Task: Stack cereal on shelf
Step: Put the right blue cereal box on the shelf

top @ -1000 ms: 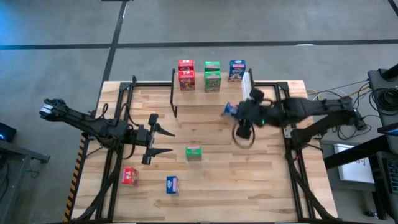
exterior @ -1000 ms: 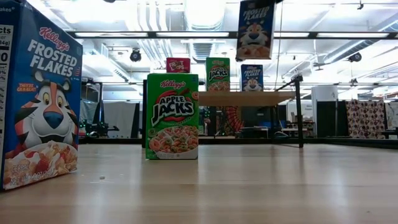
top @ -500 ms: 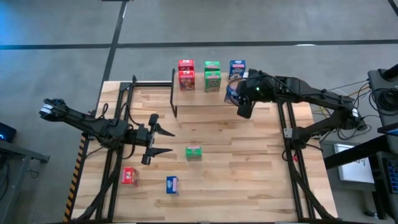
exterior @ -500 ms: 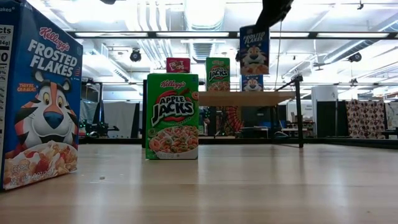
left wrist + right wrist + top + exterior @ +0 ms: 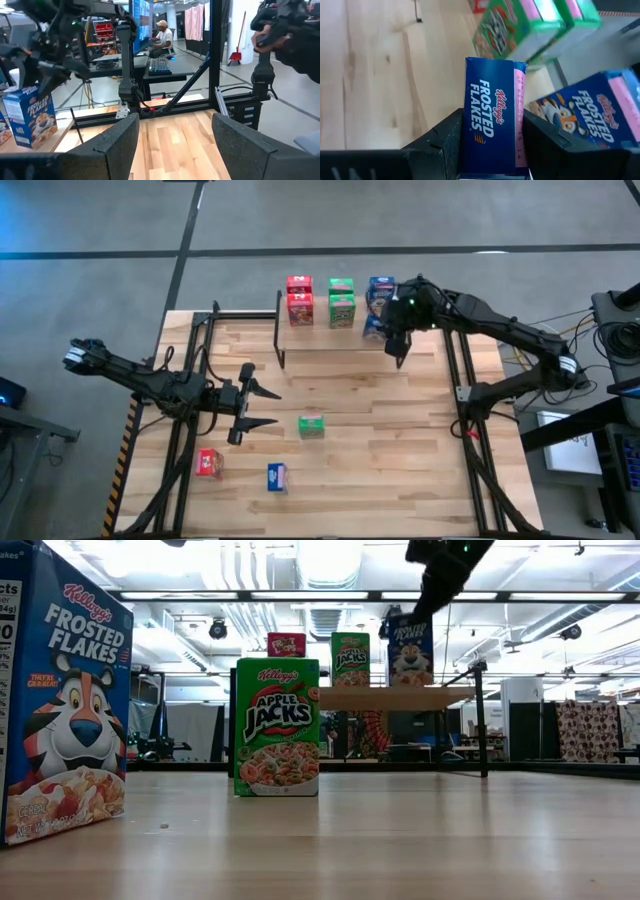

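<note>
While my right gripper (image 5: 387, 330) clamps its jaws on a small blue cardboard cereal box (image 5: 492, 120) over the wooden-topped shelf (image 5: 330, 340), five boxes sit there; three wait on the desk (image 5: 400, 450). Left gripper (image 5: 262, 406) idles, jaws apart.

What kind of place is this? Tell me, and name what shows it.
Most likely a robotics lab in an open workspace. A person sits at a desk with a keyboard behind the table, exposed ceiling ducts run overhead, and cables trail off the rig.

Nearest blue box (image 5: 62, 690) cut off by low view's edge.
</note>
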### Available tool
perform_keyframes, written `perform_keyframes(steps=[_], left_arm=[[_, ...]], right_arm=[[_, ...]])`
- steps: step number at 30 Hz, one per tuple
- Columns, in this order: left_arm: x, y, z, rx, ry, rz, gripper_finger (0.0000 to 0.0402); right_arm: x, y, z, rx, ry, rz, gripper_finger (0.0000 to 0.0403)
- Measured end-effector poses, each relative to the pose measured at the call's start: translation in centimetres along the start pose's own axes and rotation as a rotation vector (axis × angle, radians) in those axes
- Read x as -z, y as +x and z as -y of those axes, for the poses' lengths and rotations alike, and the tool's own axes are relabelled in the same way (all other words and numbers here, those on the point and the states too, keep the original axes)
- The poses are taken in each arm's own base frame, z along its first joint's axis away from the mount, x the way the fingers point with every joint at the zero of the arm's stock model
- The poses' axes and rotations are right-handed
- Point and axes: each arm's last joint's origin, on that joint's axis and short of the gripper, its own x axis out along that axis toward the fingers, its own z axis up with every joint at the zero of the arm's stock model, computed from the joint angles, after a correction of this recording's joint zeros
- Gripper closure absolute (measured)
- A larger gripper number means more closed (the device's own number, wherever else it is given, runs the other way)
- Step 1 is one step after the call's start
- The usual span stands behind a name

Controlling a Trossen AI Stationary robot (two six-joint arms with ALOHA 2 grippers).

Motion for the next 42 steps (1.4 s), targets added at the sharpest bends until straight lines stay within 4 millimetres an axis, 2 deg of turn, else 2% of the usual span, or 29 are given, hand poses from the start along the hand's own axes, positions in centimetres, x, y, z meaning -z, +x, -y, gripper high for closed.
perform_keyframes(steps=[5,10,30,42], left_arm=[[0.0,0.0,0.0,0.000,0.004,0.000,0.0167],[-0.1,0.0,0.0,-0.001,0.036,0.013,0.0167],[-1.3,0.0,-0.1,-0.009,0.149,0.057,0.0167],[-2.2,-0.1,-0.2,-0.018,0.271,0.082,0.0167]], right_arm=[[0.9,0.2,1.9,-0.040,0.022,0.016,0.0239],[1.7,0.5,2.8,-0.039,0.039,0.015,0.0239],[1.7,1.0,2.9,-0.022,0.062,0.040,0.0244],[1.7,0.8,2.9,-0.013,0.099,0.041,0.0171]])
